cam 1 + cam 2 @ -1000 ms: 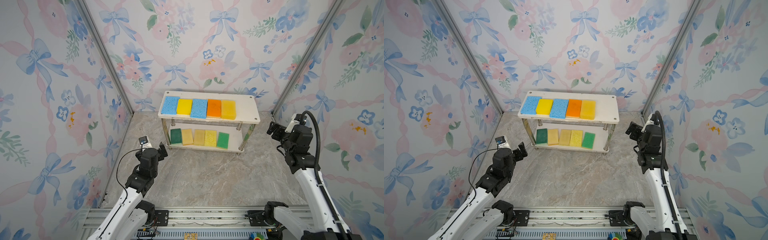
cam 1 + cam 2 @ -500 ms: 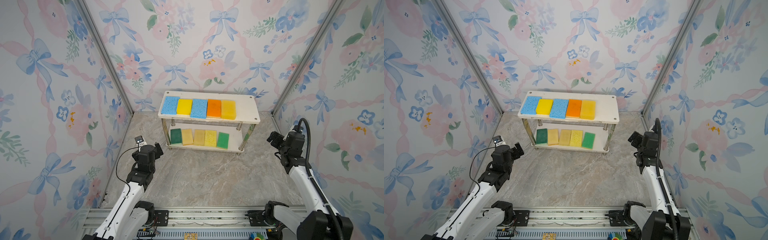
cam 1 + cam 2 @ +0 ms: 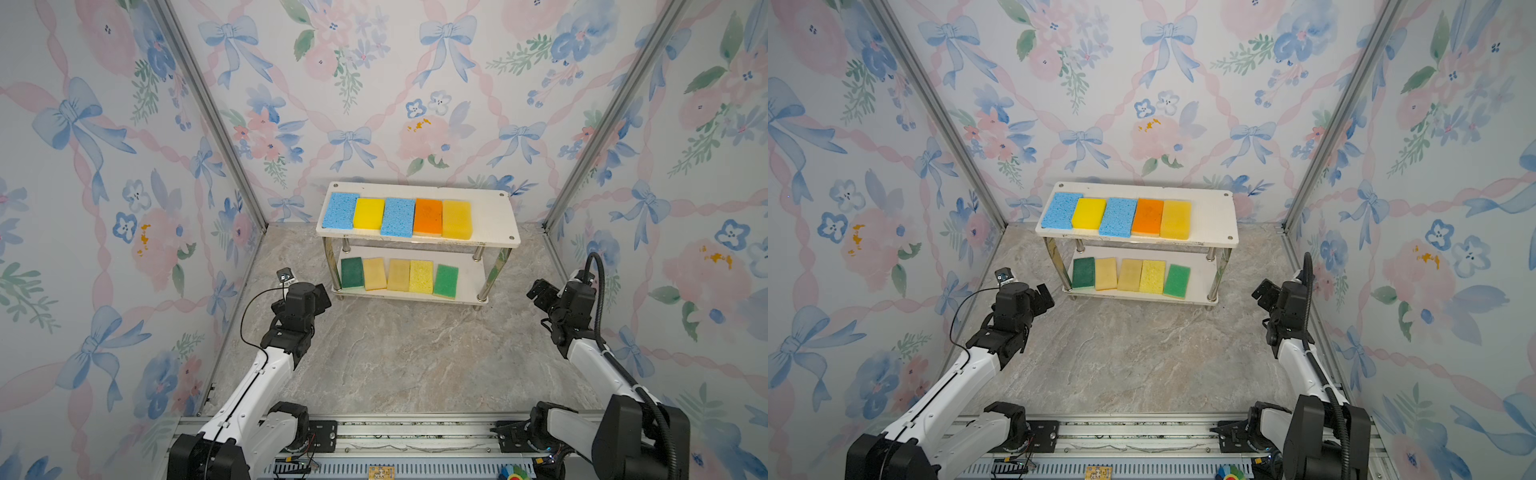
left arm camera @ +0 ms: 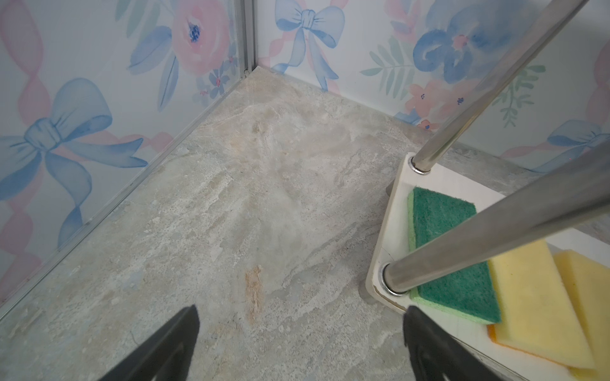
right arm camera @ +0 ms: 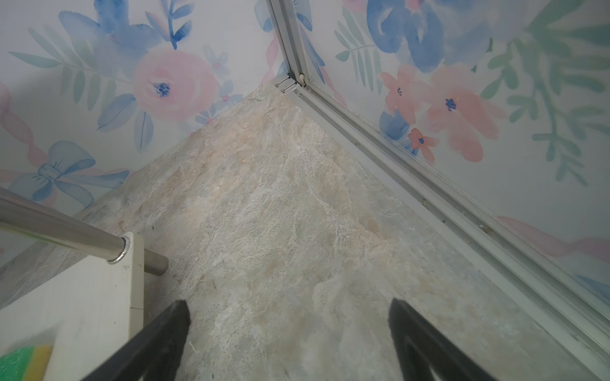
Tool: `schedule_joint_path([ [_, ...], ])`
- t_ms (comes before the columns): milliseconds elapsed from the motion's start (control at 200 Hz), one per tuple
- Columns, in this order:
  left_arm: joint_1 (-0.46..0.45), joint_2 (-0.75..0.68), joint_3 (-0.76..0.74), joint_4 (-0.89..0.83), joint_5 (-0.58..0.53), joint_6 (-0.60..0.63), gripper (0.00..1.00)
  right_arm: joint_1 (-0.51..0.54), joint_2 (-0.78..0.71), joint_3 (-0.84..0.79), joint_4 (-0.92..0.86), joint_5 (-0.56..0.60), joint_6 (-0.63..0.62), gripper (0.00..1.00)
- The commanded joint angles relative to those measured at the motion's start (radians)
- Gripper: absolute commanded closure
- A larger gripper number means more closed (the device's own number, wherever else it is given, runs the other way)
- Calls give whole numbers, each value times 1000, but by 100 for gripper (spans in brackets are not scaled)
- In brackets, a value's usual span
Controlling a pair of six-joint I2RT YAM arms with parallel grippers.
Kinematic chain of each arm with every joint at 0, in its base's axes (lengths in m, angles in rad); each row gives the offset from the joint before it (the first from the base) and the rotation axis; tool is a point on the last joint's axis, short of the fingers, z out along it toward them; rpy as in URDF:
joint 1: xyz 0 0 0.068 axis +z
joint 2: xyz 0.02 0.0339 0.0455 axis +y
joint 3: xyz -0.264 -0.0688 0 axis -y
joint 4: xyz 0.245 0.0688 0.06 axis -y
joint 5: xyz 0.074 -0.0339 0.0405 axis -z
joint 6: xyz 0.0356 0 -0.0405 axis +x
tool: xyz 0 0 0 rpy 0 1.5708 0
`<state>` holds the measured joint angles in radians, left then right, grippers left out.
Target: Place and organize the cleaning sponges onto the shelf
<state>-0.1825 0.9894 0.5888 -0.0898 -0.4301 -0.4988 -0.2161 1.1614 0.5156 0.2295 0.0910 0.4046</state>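
As the black left gripper (image 3: 321, 296) and the black right gripper (image 3: 537, 290) hung with jaws spread wide and nothing between them, all ten flat rectangular cleaning sponges lay on the small two-tier shelf (image 3: 494, 216) of white boards and chrome tube legs, at upper centre of both top views. Five sat edge to edge on the upper board: a blue sponge (image 3: 340, 210), a bright yellow sponge (image 3: 368, 213), a second blue sponge (image 3: 398, 217), an orange sponge (image 3: 428, 216) and an amber sponge (image 3: 456, 219). Five more lined the lower board: a dark green scouring sponge (image 3: 352, 272), two pale tan sponges (image 3: 374, 273), a speckled yellow sponge (image 3: 421, 276) and a light green sponge (image 3: 446, 281). Each long axis ran up the frame toward the back wall, while the rows ran left to right. No sponge showed on the grey marble-patterned floor (image 3: 395, 353) in the lower half of the frame. The shelf lay ahead of and between the two arms, the left gripper just beside the lower board's left front leg, the right gripper near but farther off past the right-hand legs. The placing looked complete. Any last straightening would likely suit the nearer arm: left for the dark green end, right for the light green sponge, which sat a little lower in frame than its row
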Motion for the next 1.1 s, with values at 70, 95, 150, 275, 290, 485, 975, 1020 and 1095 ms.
schedule_joint_path([
  [70, 5, 33, 40, 13, 2, -38, 2, -3, 101, -45, 178, -19, -14, 3],
  [95, 5, 35, 43, 13, 4, -38, 2, -3, 118, -43, 192, -19, -22, 3],
  [150, 5, 40, 49, 12, 1, -28, 2, -3, 157, -42, 225, -22, -26, 3],
  [275, 6, 21, 44, 14, -68, -34, 2, -2, 228, -30, 284, -66, -67, 3],
  [290, 6, 17, 42, 14, -83, -41, 2, -2, 233, -29, 288, -67, -70, 3],
  [485, 53, -4, 1, 102, -140, 31, 2, -8, 293, -37, 384, -69, -91, 3],
  [975, 120, 281, -178, 609, -189, 129, 2, -7, 293, -63, 424, -66, -90, 3],
  [1020, 120, 309, -183, 650, -184, 130, 2, -8, 291, -65, 427, -65, -90, 3],
  [1095, 120, 351, -184, 701, -180, 129, 2, -8, 291, -68, 431, -66, -92, 3],
])
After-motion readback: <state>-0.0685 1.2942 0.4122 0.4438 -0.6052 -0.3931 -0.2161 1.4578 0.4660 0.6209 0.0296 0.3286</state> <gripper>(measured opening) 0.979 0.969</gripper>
